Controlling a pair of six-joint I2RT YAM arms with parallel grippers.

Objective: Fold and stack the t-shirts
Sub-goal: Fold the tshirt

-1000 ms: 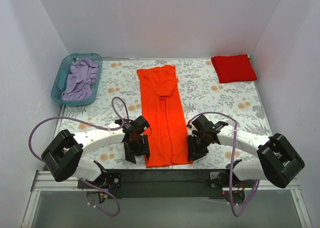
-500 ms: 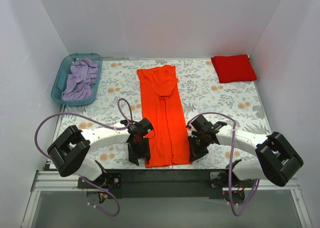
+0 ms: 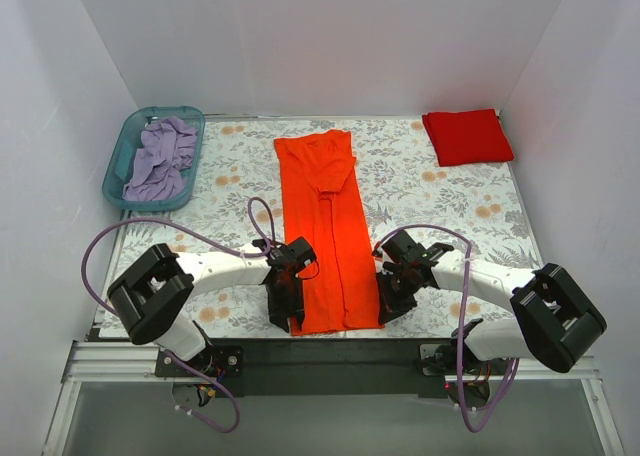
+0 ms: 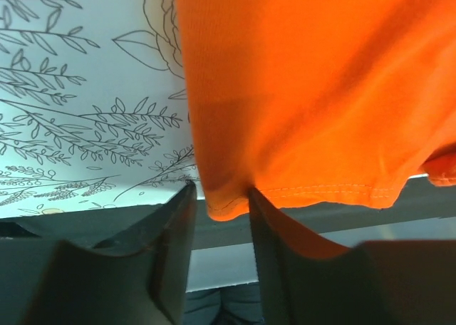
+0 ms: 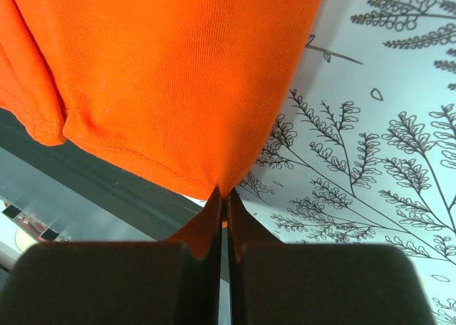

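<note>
At the near edge of the tabletop (image 3: 440, 206), the left arm (image 3: 215, 266) has slid inward over the past second, so its jaws now stand apart astride the near left hem corner of the orange t-shirt (image 3: 325, 226), with cloth between them but not yet pinched. The right arm (image 3: 490, 276) has barely shifted, and its jaws are closed tight on the near right hem corner. I judge this to be the set-up for a two-corner lift: once the left side closes, the hem can be carried toward the collar to halve the shirt. The shirt lies flat as a long strip, sleeves folded in, running away from the arms. Far right, the red t-shirt (image 3: 467, 136) sits folded square, well apart from it. Far left, a teal basket (image 3: 118, 171) holds a crumpled lilac cloth (image 3: 160, 156). No brand, label or writing is readable anywhere
</note>
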